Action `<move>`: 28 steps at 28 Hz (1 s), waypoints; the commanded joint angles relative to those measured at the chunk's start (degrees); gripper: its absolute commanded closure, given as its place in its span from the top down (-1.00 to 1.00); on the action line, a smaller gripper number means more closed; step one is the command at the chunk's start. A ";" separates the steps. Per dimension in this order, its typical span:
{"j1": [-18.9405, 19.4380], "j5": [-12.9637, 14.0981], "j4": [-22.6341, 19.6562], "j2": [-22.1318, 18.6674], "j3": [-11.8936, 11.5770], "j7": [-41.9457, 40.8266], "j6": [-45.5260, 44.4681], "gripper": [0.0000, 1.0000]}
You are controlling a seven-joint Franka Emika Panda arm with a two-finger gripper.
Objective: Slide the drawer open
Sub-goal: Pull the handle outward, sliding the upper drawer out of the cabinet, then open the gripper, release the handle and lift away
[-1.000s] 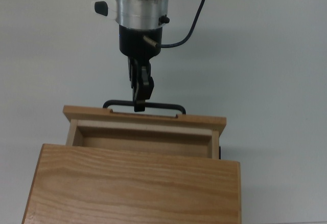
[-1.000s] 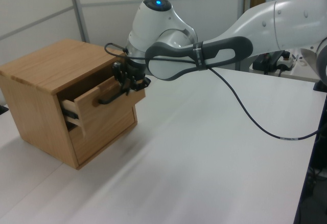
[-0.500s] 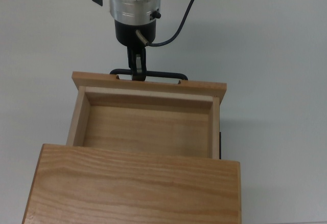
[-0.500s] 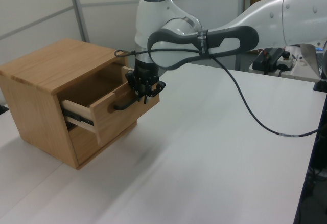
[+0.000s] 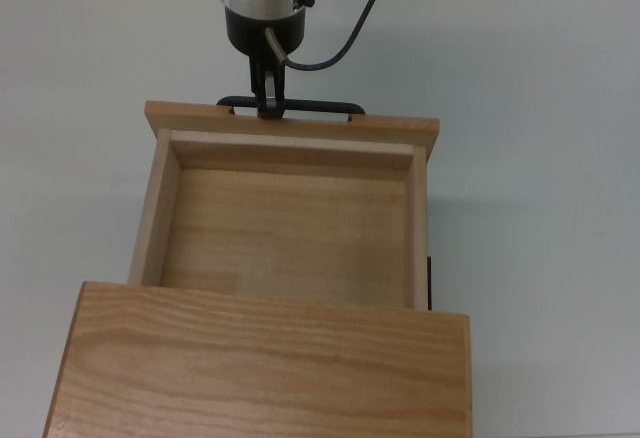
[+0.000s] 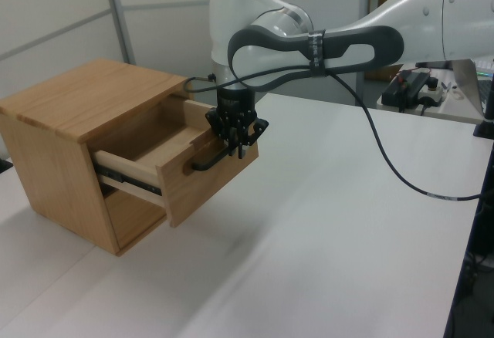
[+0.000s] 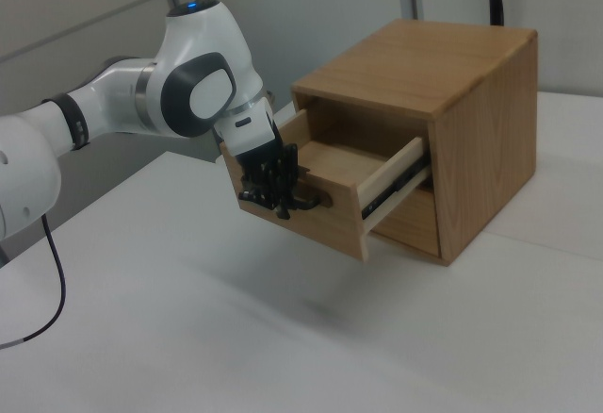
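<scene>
The drawer (image 5: pixel 290 228) is a light wooden tray, pulled far out of the cabinet (image 5: pixel 260 358), and its inside is empty. Its wide front panel (image 5: pixel 300 126) carries a black bar handle (image 5: pixel 325 108). My gripper (image 5: pixel 268 108) comes down from the top view's upper edge and is shut on the handle, left of its middle in the top view. In the left view the gripper (image 6: pixel 236 150) clamps the handle (image 6: pixel 204 164) in front of the panel (image 6: pixel 181 195). The right view shows the gripper (image 7: pixel 273 198) at the drawer front (image 7: pixel 330 226), with a black slide rail (image 7: pixel 396 187) exposed.
The cabinet (image 6: pixel 77 103) stands on a white table (image 6: pixel 309 245). A black cable (image 6: pixel 386 176) hangs from the arm over the table in the left view. Below the open drawer is a second drawer front (image 7: pixel 410 220). Walls and equipment stand behind the table.
The gripper has pulled the handle away from the cabinet, toward the top view's upper edge. The drawer went from a narrow gap to nearly full extension.
</scene>
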 commanded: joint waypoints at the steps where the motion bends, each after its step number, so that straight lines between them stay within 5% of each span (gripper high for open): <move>1: -1.00 4.07 -2.09 -1.68 -0.99 -1.26 -4.98 -0.78; 4: -1.18 4.34 -1.73 -1.51 -0.82 -1.17 -4.72 0.43; 6: -1.18 3.99 -1.82 -1.25 -0.64 -1.61 -3.41 1.00; 28: -1.62 5.04 2.49 -4.40 -0.82 -9.08 1.96 1.00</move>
